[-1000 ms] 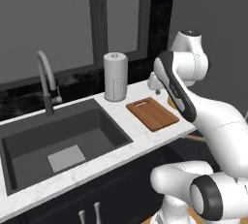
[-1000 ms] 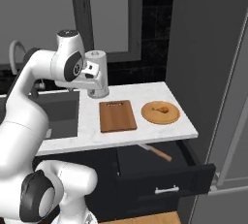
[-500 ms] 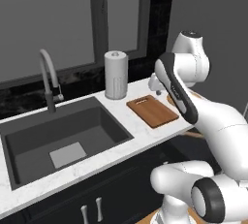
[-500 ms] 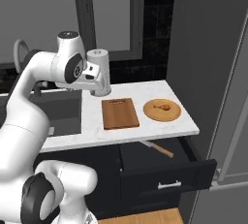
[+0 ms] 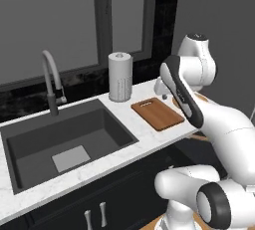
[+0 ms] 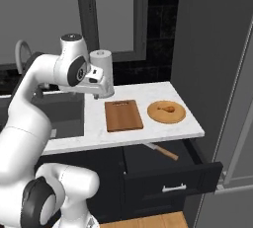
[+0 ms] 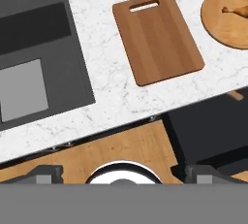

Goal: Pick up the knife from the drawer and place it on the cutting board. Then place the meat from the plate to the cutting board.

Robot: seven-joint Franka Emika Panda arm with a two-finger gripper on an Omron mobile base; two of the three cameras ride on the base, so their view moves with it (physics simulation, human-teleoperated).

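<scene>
Drawer: the drawer (image 6: 170, 175) stands pulled open below the bench front, nearest the base in the right base view.
Knife: the knife (image 6: 161, 151) lies in the open drawer, wooden handle toward 4 o'clock, blade toward 10 o'clock; by my judgement it is not yet picked.
Cutting board: the cutting board (image 6: 122, 115) lies bare on the bench (image 6: 188, 124), slot end at 12 o'clock.
Plate and meat: the plate (image 6: 167, 112) sits just beside the board at its 3 o'clock, with the meat (image 6: 167, 107) resting on it.
End effector: the end effector (image 6: 101, 90) hangs above the bench at the board's 10 o'clock, well apart from the knife; I cannot tell whether its fingers are spread or pressed together.
Progress: both placements are left to do.
View differences: the right base view shows knife and drawer whole; the hand view gives the board from above and a brown tip at the drawer's edge; the left base view adds the sink (image 5: 60, 144), faucet (image 5: 53, 84) and paper towel roll (image 5: 120, 76).
</scene>
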